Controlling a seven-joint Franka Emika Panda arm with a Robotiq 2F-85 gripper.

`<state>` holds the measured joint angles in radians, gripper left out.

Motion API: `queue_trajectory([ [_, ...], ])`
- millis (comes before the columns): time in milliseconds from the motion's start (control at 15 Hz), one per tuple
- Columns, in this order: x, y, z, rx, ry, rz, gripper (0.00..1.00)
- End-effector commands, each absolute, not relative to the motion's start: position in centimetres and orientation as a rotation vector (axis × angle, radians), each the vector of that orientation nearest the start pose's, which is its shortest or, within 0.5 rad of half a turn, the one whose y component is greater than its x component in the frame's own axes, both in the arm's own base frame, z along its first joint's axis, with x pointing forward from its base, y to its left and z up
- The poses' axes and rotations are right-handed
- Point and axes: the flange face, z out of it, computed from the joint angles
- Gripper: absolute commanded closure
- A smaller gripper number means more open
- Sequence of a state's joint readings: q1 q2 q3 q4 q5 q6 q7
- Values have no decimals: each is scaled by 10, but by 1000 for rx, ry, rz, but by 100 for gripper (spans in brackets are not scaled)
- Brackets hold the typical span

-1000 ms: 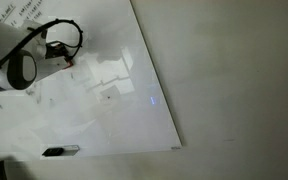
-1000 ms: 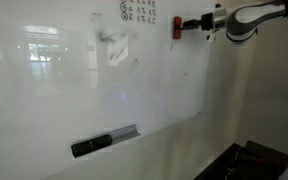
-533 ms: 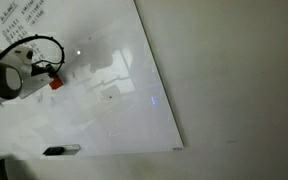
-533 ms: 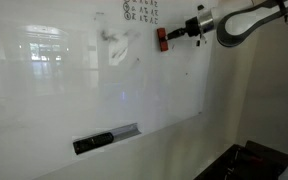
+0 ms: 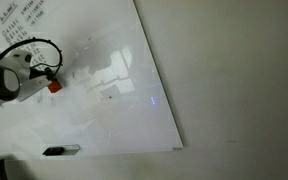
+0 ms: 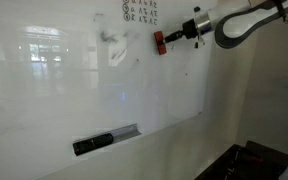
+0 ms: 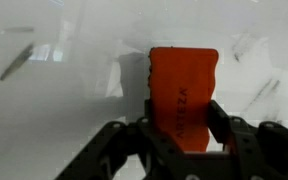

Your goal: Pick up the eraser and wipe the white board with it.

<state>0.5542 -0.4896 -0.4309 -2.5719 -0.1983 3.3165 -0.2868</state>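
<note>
Your gripper [image 7: 181, 122] is clamped on the eraser [image 7: 182, 80], apparently touching the white board [image 6: 64, 100], hard to confirm. Push off-centre and it could twist out of the jaws.

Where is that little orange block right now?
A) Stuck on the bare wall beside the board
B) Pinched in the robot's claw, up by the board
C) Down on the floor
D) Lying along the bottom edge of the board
B: in the wrist view the eraser sits clamped in the gripper, and in an exterior view it is held up in front of the white board, just below the handwriting.
</note>
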Motion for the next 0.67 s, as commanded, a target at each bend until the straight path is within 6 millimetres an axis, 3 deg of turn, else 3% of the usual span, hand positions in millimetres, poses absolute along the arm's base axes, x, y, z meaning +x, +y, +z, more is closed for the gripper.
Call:
queue_trajectory([
  [0,440,47,560,-2507,-682,-1798,71],
  [267,450,62,526,-2575,-724,-1849,71],
  [400,443,72,510,-2585,-715,-1872,71],
  [467,433,92,531,-2577,-714,-1860,71],
  [600,423,123,531,-2533,-675,-1856,71],
])
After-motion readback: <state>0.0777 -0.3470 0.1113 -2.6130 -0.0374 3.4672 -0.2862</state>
